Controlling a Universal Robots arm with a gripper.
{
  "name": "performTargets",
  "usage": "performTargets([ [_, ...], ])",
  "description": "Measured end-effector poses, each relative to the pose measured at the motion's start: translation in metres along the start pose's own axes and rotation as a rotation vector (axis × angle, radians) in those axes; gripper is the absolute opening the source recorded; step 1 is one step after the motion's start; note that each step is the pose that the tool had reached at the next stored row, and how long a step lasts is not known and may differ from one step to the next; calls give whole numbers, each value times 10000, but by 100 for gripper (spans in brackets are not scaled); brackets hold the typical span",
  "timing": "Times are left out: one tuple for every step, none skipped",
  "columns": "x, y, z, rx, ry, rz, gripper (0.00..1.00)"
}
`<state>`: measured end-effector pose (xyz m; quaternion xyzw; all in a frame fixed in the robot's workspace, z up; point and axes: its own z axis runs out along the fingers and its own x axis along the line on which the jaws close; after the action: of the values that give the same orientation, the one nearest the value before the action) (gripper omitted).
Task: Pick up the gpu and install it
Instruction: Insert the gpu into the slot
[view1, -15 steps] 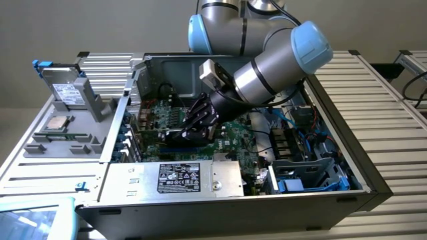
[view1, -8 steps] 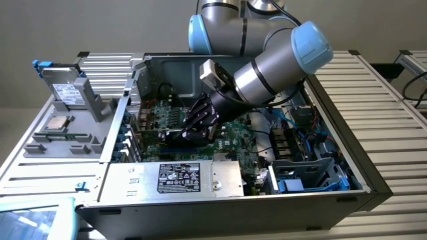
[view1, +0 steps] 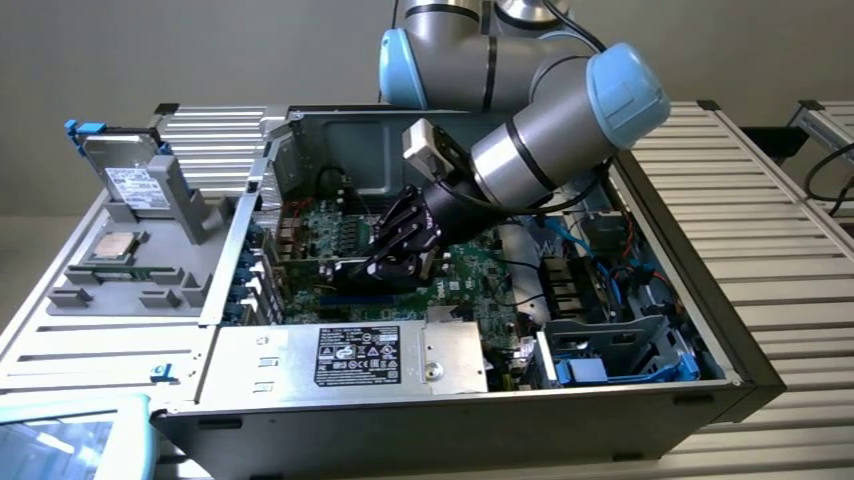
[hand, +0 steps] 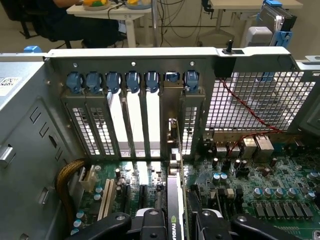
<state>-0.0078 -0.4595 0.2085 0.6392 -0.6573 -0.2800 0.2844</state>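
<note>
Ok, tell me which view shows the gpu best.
The wrist view: the gpu runs edge-on from the gripper toward the rear slot covers, with its logo visible. In the exterior view the gripper and arm cover most of it.

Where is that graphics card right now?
In the wrist view the gpu stands on edge between the fingers inside the computer case, over the green motherboard, with its far end at the rear slot covers.
</note>
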Motion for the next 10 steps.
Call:
performTargets([
  [0,0,0,-1,-2,1,27],
  [0,2,2,-3,-8,3,27],
  [0,3,3,-5,-11,5,27],
  [0,5,7,-6,-13,7,27],
  [0,7,10,-6,-15,9,27],
  [0,7,11,-6,-14,8,27],
  [0,6,12,-6,-14,7,27],
  [-1,6,13,-6,-15,7,27],
  [-1,5,14,-5,-17,7,27],
  [-1,2,17,-5,-18,6,27],
])
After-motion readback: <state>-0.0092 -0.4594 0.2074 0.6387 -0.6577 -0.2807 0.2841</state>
